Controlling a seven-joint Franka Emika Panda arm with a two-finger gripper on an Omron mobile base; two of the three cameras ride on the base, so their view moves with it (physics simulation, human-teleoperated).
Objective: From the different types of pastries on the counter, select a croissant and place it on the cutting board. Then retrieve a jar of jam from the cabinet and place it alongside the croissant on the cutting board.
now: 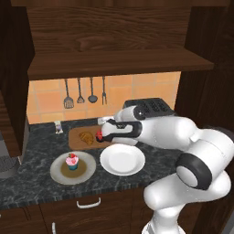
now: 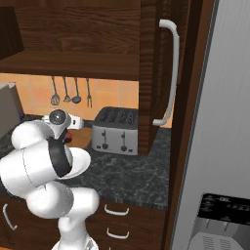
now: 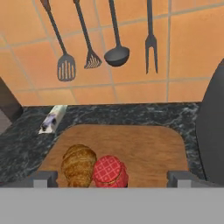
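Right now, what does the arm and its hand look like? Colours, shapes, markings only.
The arm is glossy white, built of rounded, bulbous links with dark black bands at the joints. A grey disc caps one joint. The hand is a compact body, white with a black section. In the hand view its two fingertips are small, blocky and grey. No cables or markings are visible.

Glossy white rounded arm (image 1: 183, 137) segments with black joint bands.

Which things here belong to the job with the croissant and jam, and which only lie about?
Belong to the job:
croissant
jar of jam
cutting board
counter
cabinet

Just lying about:
cupcake on grey plate
white plate
toaster
hanging utensils
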